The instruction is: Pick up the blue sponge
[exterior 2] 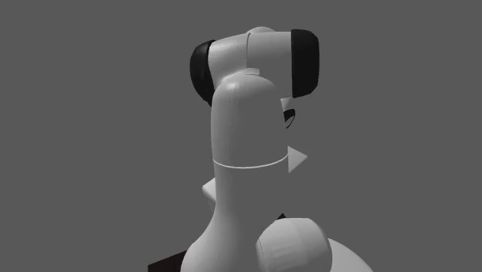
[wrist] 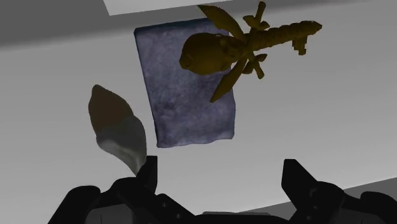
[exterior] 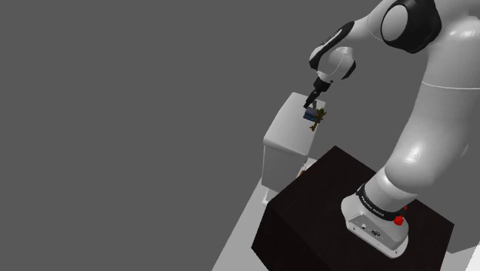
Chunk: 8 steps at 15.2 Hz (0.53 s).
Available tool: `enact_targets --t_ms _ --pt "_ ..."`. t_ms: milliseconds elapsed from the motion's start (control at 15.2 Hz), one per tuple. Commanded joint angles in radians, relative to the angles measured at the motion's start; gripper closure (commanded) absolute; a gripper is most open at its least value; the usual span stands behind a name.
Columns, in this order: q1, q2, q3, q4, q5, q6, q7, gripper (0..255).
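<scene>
Claw (wrist: 222, 173) apart, empty; I hover it over blue-grey sponge (wrist: 184, 95), which lies flat just ahead. Olive toy aircraft (wrist: 245, 46) overlaps sponge's far corner, so I favour near edge.

sponge (wrist: 184, 89) flat on bench (exterior: 283, 132) | toy aircraft (wrist: 245, 44) over one sponge corner | fingers (wrist: 299, 181) above sponge | bench beyond stand (exterior: 323, 200)

Arm (exterior: 431, 115): glossy white rounded shells, black joint caps. Base collar (exterior: 371, 202): black band, pale lettering; red button (exterior: 398, 221) beside it. Gripper (wrist: 221, 168): all black, angular.
</scene>
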Motion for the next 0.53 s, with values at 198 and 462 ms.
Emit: enact_targets --t_ms 198,462 --pt "-0.044 0.08 0.032 0.044 0.066 0.02 -0.067 0" --pt "-0.064 0.132 0.06 0.053 0.113 0.054 -0.106 0"
